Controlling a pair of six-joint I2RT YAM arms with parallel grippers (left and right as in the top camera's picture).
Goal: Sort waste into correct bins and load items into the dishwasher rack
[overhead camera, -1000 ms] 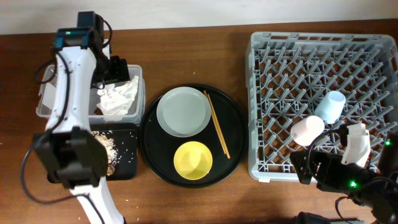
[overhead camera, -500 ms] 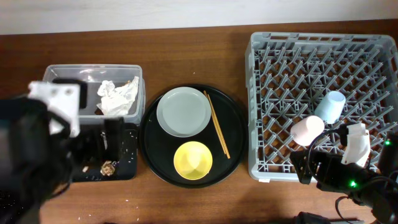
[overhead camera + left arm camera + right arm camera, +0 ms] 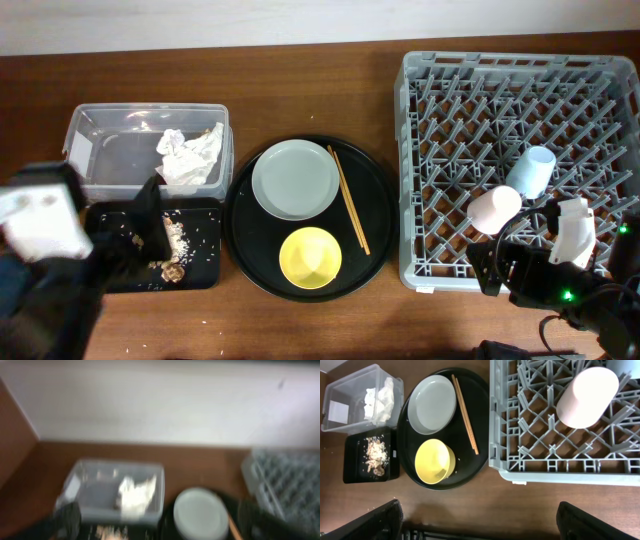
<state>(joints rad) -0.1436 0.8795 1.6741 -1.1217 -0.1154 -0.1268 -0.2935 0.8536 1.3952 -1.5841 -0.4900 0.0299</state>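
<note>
The crumpled white napkin point(image 3: 190, 156) lies in the clear tub point(image 3: 100, 150). Brownish scraps point(image 3: 172, 250) lie in the shallow black tray point(image 3: 200, 275). The grey plate point(image 3: 295, 178), yellow bowl point(image 3: 310, 255) and chopsticks point(image 3: 348, 198) sit on the big round black tray point(image 3: 375, 235). The light blue cup point(image 3: 530, 170) and pink cup point(image 3: 495, 208) stand in the grey rack point(image 3: 520, 60). My left gripper point(image 3: 161, 522) is open and empty, raised at the front left over the black tray, and its view is blurred. My right gripper point(image 3: 485, 520) is open and empty over the front part of the rack.
The left arm's white body point(image 3: 40, 215) covers the front left corner. The right arm point(image 3: 560, 275) sits at the rack's front right corner. A wall runs behind the table's far edge.
My left arm has pulled back from above the clear tub toward the front left, which uncovers the tub and the black tray. The right arm has not moved.
</note>
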